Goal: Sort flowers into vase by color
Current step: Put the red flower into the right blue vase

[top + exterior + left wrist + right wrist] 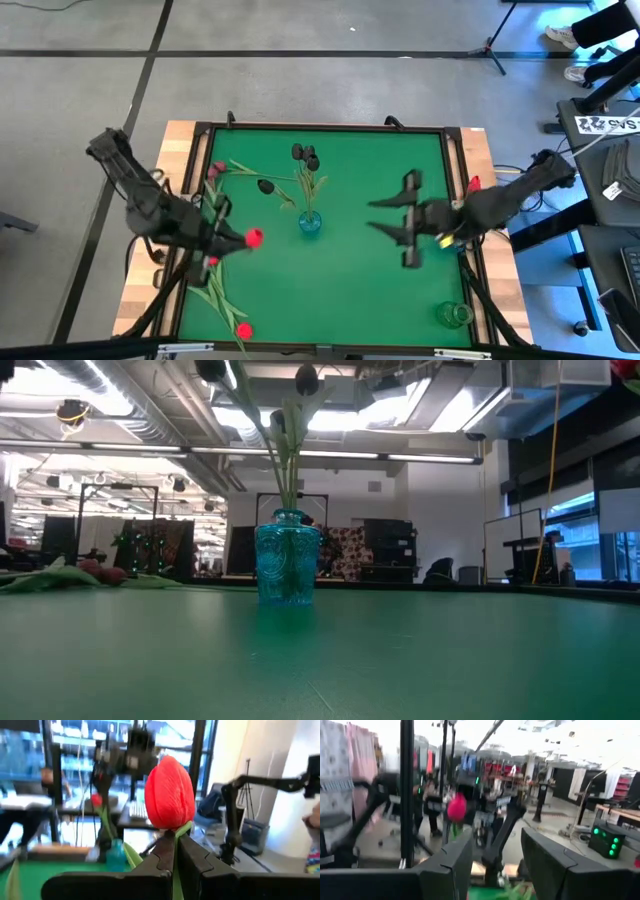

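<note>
Left wrist view is showing my left gripper (pixel 175 847) clamping a red tulip (pixel 169 794) just under its head, so the stem is hanging free for lowering into a vase. I am holding it above the mat left of the blue vase (pixel 310 222), which is already carrying black tulips (pixel 305 154), so red probably belongs in the other blue vase (pixel 455 314). My right gripper (pixel 390 231) is waiting opposite, partly open and holding nothing, likely for a handover.
</note>
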